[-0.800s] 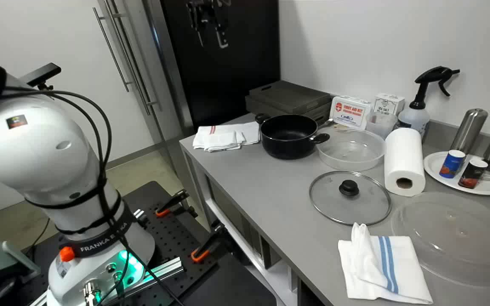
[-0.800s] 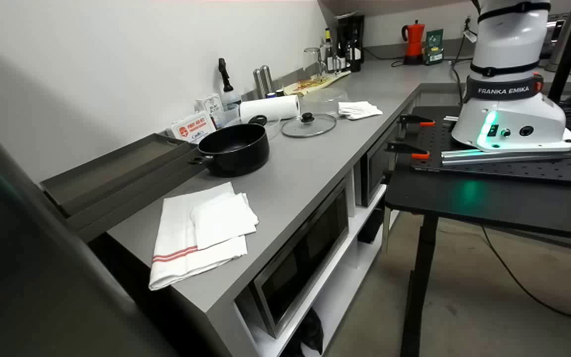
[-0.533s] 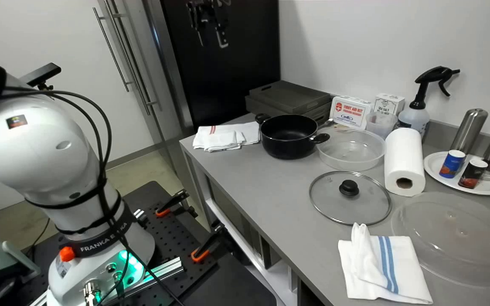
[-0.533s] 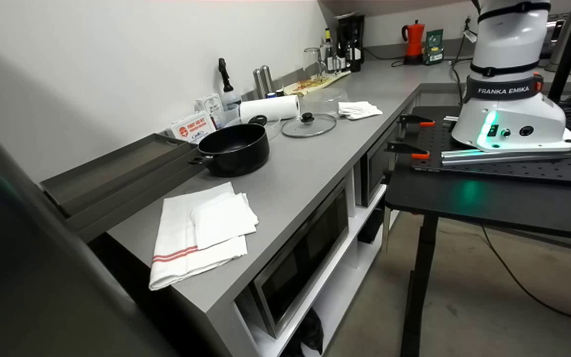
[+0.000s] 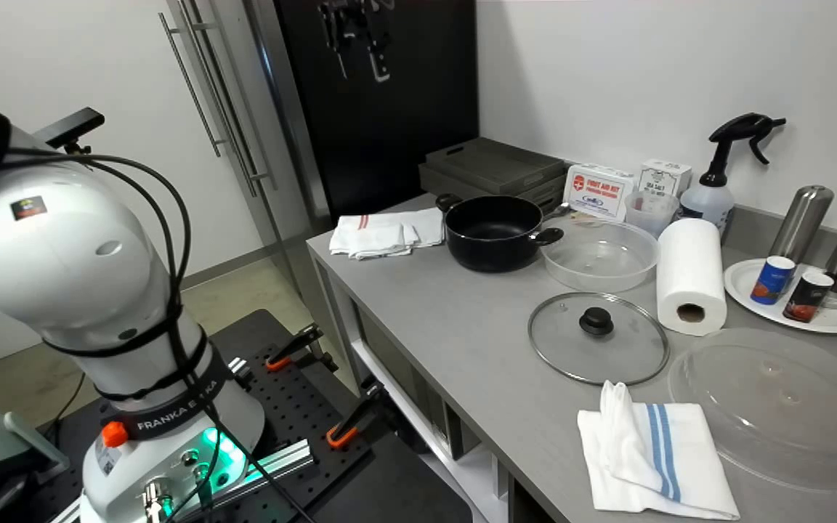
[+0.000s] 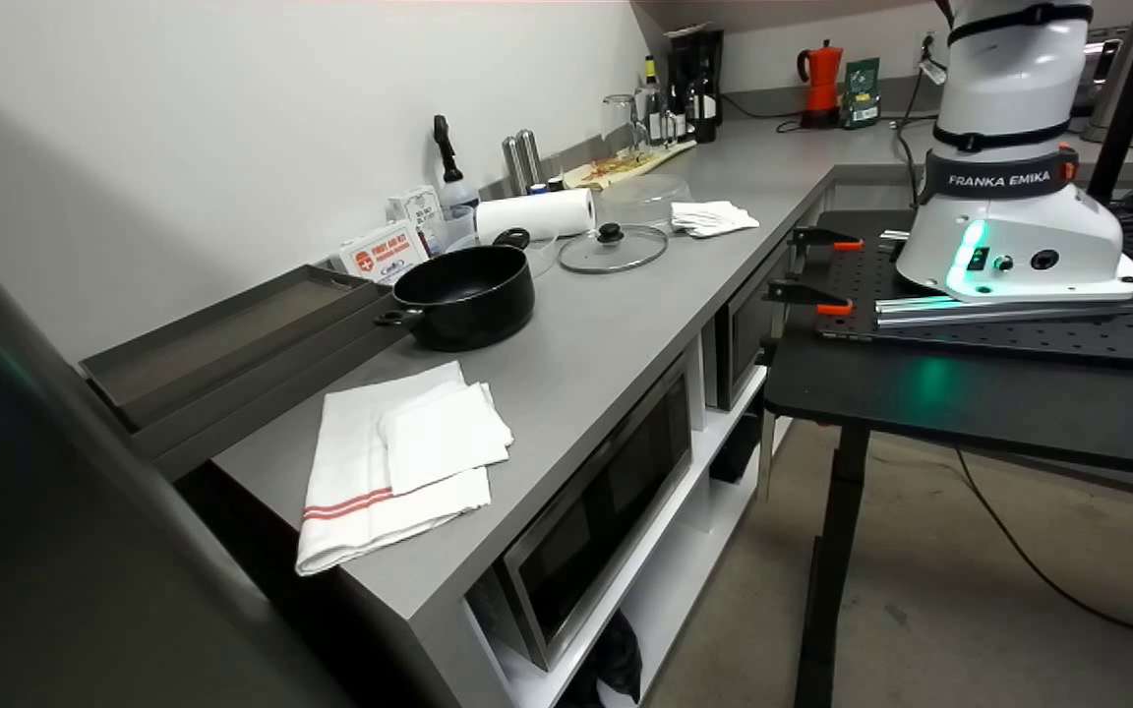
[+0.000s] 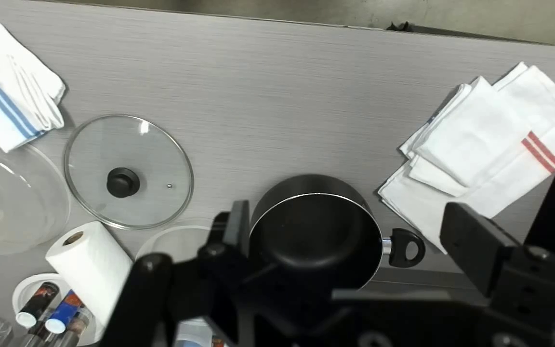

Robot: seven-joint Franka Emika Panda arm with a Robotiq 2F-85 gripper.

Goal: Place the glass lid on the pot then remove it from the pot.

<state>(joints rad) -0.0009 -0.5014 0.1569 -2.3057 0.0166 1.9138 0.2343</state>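
Observation:
The glass lid [image 5: 599,341] lies flat on the grey counter with its black knob up, apart from the pot. It also shows in an exterior view [image 6: 613,252] and at the left of the wrist view [image 7: 130,168]. The black pot [image 5: 495,247] stands uncovered on the counter, with a black handle on each side. It also shows in an exterior view [image 6: 468,305] and in the wrist view [image 7: 313,226], where the gripper hides its lower part. My gripper [image 5: 362,73] is open and empty, high above the counter. In the wrist view its fingers [image 7: 345,224] are wide apart.
A clear bowl [image 5: 600,254] and a paper towel roll [image 5: 691,276] stand beside the lid. A large clear plate [image 5: 782,414] and a blue-striped towel [image 5: 654,461] lie nearby. A red-striped towel [image 5: 386,232] and dark trays [image 5: 498,163] are near the pot.

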